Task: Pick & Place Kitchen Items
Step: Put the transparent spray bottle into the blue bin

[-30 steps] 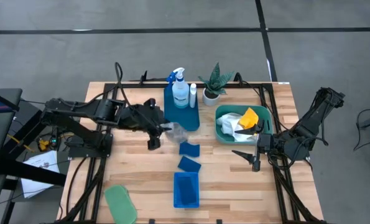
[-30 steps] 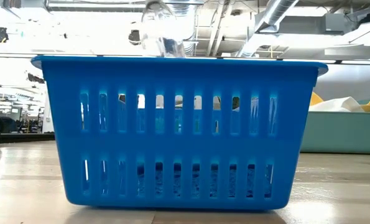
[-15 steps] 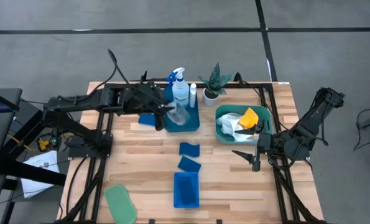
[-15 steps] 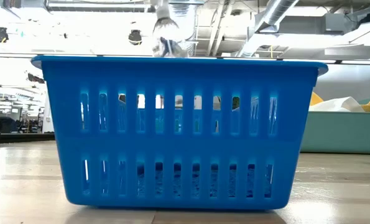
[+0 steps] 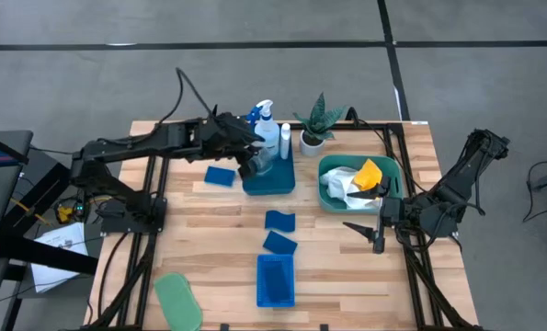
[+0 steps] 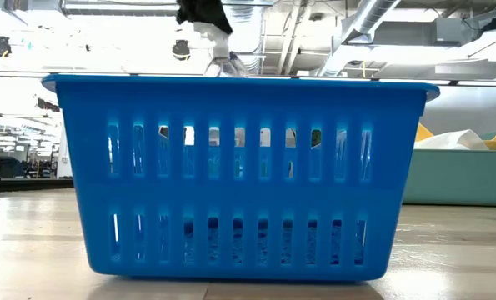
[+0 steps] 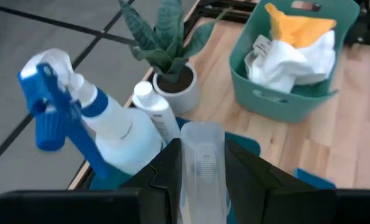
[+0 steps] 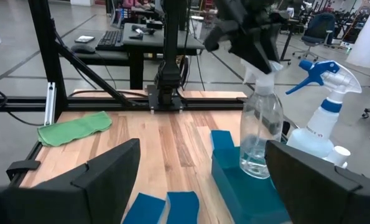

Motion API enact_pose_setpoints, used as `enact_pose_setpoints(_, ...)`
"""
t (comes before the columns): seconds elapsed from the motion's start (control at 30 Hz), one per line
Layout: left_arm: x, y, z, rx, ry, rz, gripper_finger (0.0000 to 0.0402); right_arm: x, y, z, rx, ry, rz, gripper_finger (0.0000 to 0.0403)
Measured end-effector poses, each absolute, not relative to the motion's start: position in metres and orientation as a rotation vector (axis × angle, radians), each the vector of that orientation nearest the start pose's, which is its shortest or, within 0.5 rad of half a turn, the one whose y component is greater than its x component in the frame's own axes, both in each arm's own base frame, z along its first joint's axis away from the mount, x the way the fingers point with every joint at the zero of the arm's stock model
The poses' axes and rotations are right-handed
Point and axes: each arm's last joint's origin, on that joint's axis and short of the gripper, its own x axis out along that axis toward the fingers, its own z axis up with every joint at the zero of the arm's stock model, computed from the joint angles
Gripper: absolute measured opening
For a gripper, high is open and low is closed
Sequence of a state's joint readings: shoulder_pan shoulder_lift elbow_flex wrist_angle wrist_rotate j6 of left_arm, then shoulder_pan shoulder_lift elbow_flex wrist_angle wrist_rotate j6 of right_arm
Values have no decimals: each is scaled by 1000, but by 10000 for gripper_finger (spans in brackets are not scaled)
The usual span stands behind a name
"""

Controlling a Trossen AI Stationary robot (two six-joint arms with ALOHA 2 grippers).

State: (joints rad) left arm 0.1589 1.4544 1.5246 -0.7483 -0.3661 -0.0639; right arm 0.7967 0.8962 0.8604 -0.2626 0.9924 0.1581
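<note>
Our left gripper [image 8: 250,28] clamps the clear bottle [image 8: 257,127] upright by its neck, to stand it in the tray [image 5: 271,182]; our right gripper [image 5: 376,235] waits open.

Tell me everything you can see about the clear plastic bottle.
The clear plastic bottle looks transparent, with some clear liquid in the bottom and a rounded body narrowing to a neck. It stands upright over the near end of the blue tray; whether its base already rests there I cannot tell. The left tool is shut on its neck from above. The spray bottle stands close beside it in the same tray; whether they touch I cannot tell.
</note>
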Motion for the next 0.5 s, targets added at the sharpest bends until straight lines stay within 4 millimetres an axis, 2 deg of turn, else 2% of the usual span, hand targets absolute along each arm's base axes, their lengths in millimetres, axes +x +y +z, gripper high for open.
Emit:
enact_pose_setpoints(0.3, 317, 80, 359, 1, 744, 570, 92, 144, 113, 336, -81, 175, -208, 336)
enact_pose_setpoints(0.5, 322, 92, 348, -9, 783, 598, 92, 144, 113, 336, -81, 175, -208, 336)
